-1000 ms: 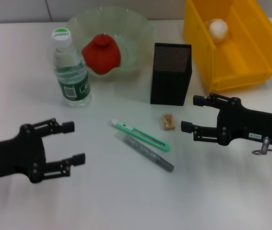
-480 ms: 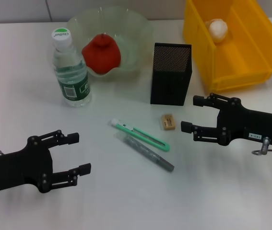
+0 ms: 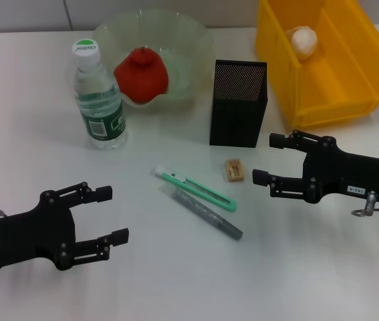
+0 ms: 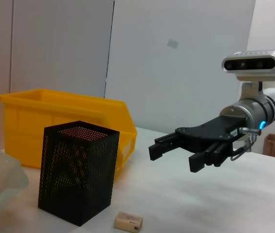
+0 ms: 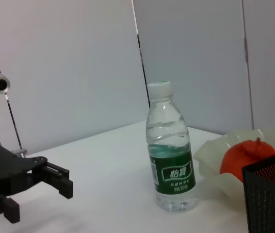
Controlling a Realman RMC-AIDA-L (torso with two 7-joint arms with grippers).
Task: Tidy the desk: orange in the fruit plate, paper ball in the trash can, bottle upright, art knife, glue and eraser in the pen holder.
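Observation:
The orange (image 3: 141, 73) lies in the clear fruit plate (image 3: 189, 40), and the paper ball (image 3: 303, 40) sits in the yellow bin (image 3: 349, 87). The water bottle (image 3: 98, 97) stands upright. A green art knife (image 3: 196, 189), a grey glue stick (image 3: 206, 214) and a tan eraser (image 3: 234, 170) lie on the table in front of the black mesh pen holder (image 3: 238, 103). My left gripper (image 3: 109, 214) hangs open at the near left, apart from everything. Right of the eraser, my right gripper (image 3: 268, 159) is open and holds nothing.
The white table top (image 3: 176, 281) runs to the near edge. In the left wrist view the pen holder (image 4: 76, 177) stands before the yellow bin (image 4: 55, 121), with the eraser (image 4: 128, 222) beside it. The bottle (image 5: 171, 165) and orange (image 5: 246, 155) show in the right wrist view.
My left gripper has slid a little toward the near edge and to the right, staying open. The right arm and the objects have not moved.

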